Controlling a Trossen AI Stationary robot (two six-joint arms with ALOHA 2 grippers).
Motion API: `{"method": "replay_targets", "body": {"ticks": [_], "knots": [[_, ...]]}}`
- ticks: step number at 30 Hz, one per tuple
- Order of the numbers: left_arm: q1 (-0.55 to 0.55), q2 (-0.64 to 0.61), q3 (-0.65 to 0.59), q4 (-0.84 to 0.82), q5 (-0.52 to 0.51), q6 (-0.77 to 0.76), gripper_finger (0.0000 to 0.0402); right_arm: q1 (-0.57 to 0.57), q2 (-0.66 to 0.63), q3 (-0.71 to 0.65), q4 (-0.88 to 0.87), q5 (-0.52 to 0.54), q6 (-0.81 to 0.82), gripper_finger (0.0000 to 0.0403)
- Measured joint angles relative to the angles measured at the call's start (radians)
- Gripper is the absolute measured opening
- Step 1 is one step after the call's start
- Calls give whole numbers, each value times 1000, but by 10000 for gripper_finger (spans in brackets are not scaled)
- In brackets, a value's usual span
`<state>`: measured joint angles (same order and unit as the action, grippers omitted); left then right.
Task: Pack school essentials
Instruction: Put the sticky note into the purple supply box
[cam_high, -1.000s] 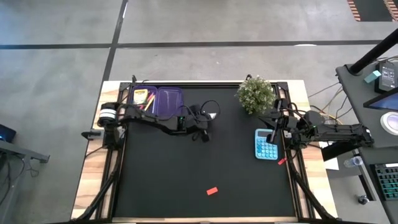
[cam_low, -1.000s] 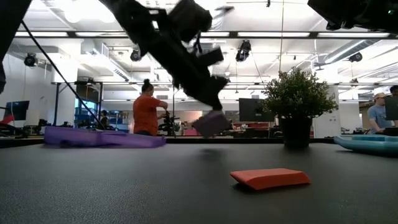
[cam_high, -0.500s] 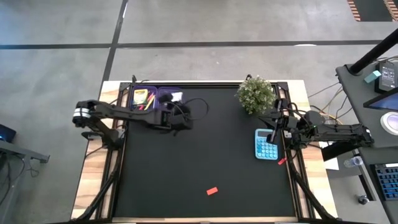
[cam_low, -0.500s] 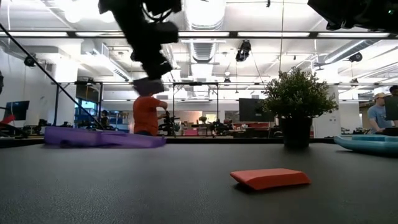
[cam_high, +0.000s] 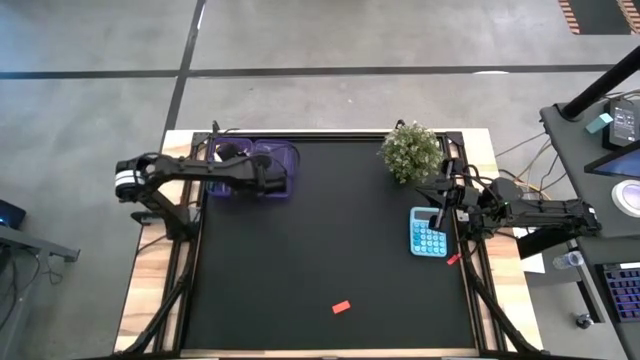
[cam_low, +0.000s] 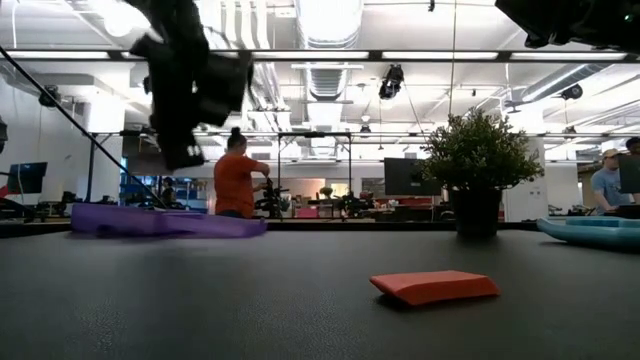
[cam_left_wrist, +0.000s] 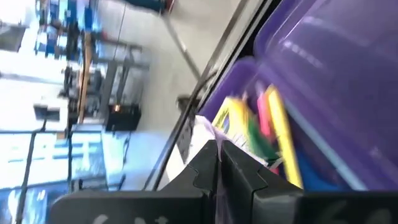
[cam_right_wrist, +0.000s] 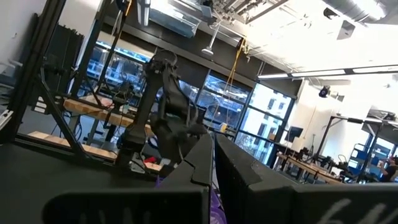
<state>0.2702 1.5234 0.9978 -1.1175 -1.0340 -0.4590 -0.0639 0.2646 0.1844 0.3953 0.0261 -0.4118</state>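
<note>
Purple translucent case (cam_high: 252, 157), two-part, lying open at the far left corner of the black table mat (cam_high: 330, 250); holds the packed essentials. Contents visible in the left wrist view: yellow-green crayon box (cam_left_wrist: 231, 118), pink pen (cam_left_wrist: 263, 118), yellow pen (cam_left_wrist: 283, 140), green pen (cam_left_wrist: 257, 138), a blue item low in the tray, identity unclear.

Left gripper (cam_high: 270, 172): over the case, fingers (cam_left_wrist: 239, 177) pressed together. A sliver of white shows beside the fingertips in the wrist view; whether anything is pinched there cannot be told.

Red eraser (cam_high: 341, 307): lying flat and alone on the mat near the front edge, well apart from the case and from both arms. Not yet packed.

Teal calculator (cam_high: 427, 232): at the right side of the mat, just beside the right gripper (cam_high: 437, 218), which waits there with fingers together, holding nothing visible.

Potted plant (cam_high: 411, 151): far right corner, upright, no part of the packing.

Step in hand, as judged: delivery to the case, the left arm at the drop-off point.

Next move, as judged: fetch the eraser. It calls for a long reach across the mat, fingers parted before descent, and a low pinch on a thin, flat piece that could slide on the mat.
</note>
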Motion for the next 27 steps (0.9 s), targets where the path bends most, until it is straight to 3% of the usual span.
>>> {"method": "replay_targets", "body": {"ticks": [4,15,24,27], "knots": [[80,-1,-83,77,2,47,0,0,0,0,0,0,4,9],[187,-4,-192,512,11,565,0,0,0,0,6,0,11,9],[295,-6,-236,561,199,624,0,0,0,0,6,0,11,9],[298,-6,-241,570,215,629,0,0,0,0,6,0,11,9]]}}
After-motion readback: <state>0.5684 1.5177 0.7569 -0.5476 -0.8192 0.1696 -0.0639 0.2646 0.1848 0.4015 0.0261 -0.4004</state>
